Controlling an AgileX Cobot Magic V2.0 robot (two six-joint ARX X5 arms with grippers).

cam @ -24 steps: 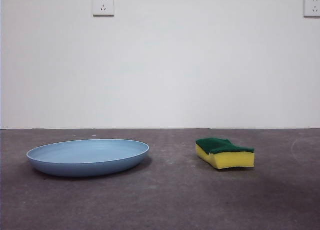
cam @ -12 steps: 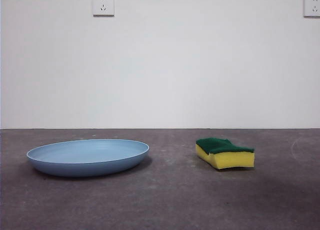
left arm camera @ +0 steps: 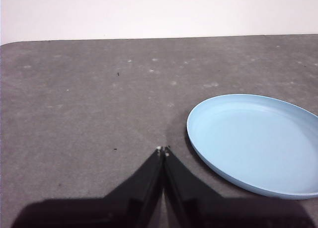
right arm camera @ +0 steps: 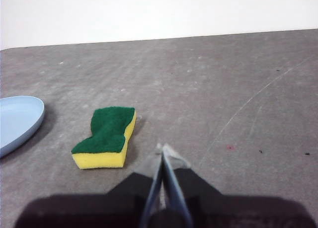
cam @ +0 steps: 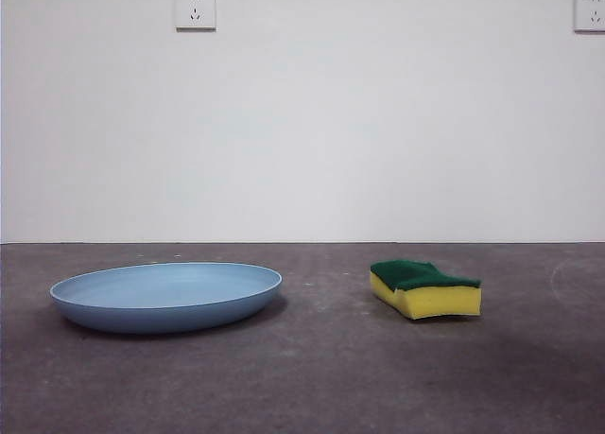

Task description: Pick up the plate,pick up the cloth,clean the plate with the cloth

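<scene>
While nothing is gripped, the large, round, shallow light-blue plate (cam: 166, 296) is seen lying flat on the grey, speckled table (cam: 321, 377), well apart from the small yellow foam sponge with a dark green scouring layer (cam: 424, 288), which serves as the cloth and rests green side up. From the wrist views, the left gripper (left arm camera: 162, 149) is held above bare table near the plate's rim, its jaws pressed together on nothing. The right gripper (right arm camera: 162, 148) is poised near the sponge, its jaws likewise closed and empty. Two white wall sockets (cam: 195, 8) are mounted on the white wall behind.
</scene>
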